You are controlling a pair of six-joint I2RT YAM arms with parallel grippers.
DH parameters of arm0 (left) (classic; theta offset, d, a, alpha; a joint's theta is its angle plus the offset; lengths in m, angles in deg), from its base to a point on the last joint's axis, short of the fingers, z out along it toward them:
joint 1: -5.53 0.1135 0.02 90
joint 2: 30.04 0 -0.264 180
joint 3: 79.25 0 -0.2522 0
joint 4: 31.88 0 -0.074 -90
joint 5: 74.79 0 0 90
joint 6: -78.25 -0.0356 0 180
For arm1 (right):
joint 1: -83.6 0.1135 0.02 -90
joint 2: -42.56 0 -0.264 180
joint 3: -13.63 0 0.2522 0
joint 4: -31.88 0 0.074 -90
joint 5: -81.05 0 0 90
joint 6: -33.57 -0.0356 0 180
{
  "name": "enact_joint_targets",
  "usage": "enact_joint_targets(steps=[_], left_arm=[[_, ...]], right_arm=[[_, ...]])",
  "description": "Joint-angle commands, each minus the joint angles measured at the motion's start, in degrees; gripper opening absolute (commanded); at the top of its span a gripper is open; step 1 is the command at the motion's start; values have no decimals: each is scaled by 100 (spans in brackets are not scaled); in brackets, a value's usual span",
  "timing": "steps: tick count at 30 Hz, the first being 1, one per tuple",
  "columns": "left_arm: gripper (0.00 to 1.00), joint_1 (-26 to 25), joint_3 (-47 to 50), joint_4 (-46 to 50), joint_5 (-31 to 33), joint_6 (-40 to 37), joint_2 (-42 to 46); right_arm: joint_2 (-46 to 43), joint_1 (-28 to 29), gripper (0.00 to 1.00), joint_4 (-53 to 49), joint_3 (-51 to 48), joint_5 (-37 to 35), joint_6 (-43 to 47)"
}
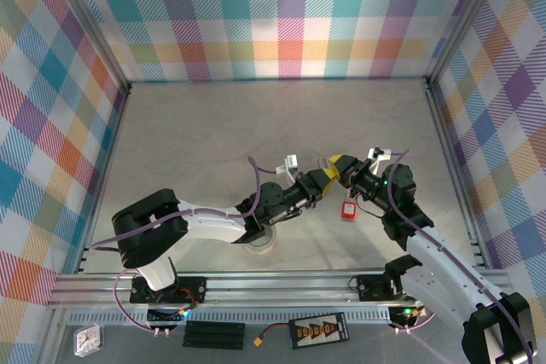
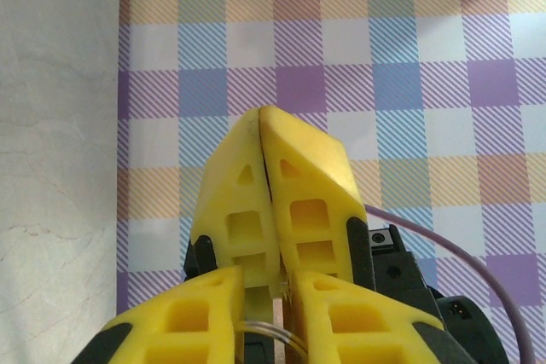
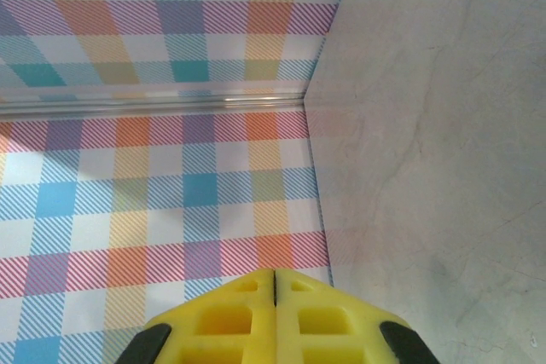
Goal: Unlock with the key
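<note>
Key point(image 2: 275, 311): probably at the right fingertips, with the padlock, its shackle showing, between the left fingers point(image 2: 179, 323); cannot tell if the key is clamped. Likely small, light, stiff, slippery; best pinched flat on the bow, blade left free. Right fingers point(image 3: 222, 323) are pressed together, nothing seen between them, tips meeting the left fingers above the table point(image 1: 213, 142). Small red thing point(image 1: 347, 210) lies on the table just beside the fingertips, toward the bases; looks light, may slide when pushed.
</note>
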Motion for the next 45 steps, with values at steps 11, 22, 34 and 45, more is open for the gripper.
enact_joint_targets(steps=[11,22,34,45], left_arm=[[0,60,49,-306,-119,-284,267],[18,49,-49,41,-285,-450,417],[1,-10,-217,405,-325,-715,587],[0,-19,-201,663,-451,-891,791]], right_arm=[[-282,15,0,-312,34,-92,304],[-235,15,0,-448,82,-68,427],[-279,15,0,-609,61,-68,473],[-241,15,3,-1194,274,-76,681]])
